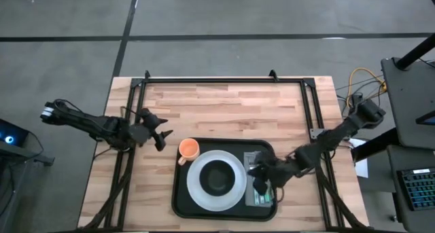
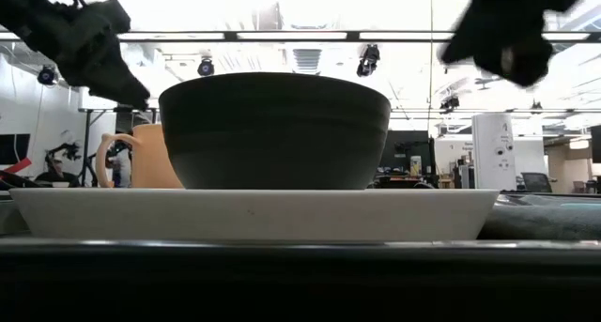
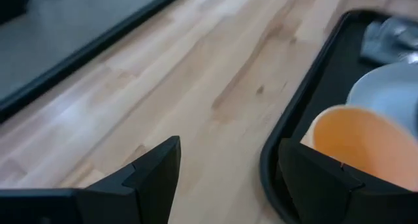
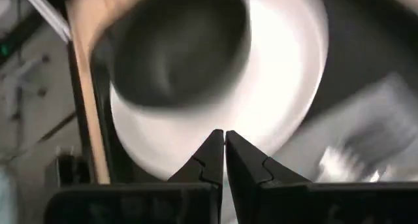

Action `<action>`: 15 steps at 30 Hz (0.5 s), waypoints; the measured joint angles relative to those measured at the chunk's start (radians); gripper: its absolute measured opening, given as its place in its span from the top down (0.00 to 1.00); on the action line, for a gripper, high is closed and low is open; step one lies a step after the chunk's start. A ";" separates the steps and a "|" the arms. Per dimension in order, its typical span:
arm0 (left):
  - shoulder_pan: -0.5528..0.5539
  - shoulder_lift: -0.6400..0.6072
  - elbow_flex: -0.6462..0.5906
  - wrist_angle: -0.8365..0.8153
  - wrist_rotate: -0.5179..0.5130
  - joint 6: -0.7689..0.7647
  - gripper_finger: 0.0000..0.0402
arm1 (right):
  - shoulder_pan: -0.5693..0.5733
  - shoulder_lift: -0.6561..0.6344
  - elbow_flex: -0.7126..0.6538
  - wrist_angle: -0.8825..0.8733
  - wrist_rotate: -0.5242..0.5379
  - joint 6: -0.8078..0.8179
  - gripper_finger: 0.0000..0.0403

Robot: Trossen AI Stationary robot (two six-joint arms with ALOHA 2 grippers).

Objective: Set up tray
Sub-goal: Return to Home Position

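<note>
My right gripper (image 1: 258,172) hangs pinched, empty, over the napkin (image 1: 252,156) on the tray (image 1: 179,204), laying apparently done; left gripper (image 1: 162,135) waits alongside, spread, empty.

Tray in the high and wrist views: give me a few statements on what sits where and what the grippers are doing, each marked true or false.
1. The black bowl sits on the white plate inside the tray. True.
2. The orange cup stands on bare wood outside the tray. False: it stands inside the tray, at its far left corner.
3. The right gripper has its fingers shut with nothing between them. True.
4. The left gripper is shut on the orange cup. False: its fingers are open and empty, over the wood left of the tray.
5. The grey napkin lies left of the plate. False: it lies right of it.
</note>
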 joint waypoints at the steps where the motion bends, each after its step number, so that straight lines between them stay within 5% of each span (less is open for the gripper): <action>1: 0.000 -0.023 0.000 0.009 0.000 0.024 0.41 | 0.004 -0.025 0.004 -0.003 0.054 -0.046 0.98; 7: 0.000 -0.160 0.000 0.051 0.008 0.143 0.41 | 0.010 -0.195 -0.030 -0.005 0.178 -0.257 0.98; 15: 0.000 -0.271 0.000 0.104 0.187 0.283 0.41 | -0.020 -0.357 -0.152 0.165 0.094 -0.626 0.98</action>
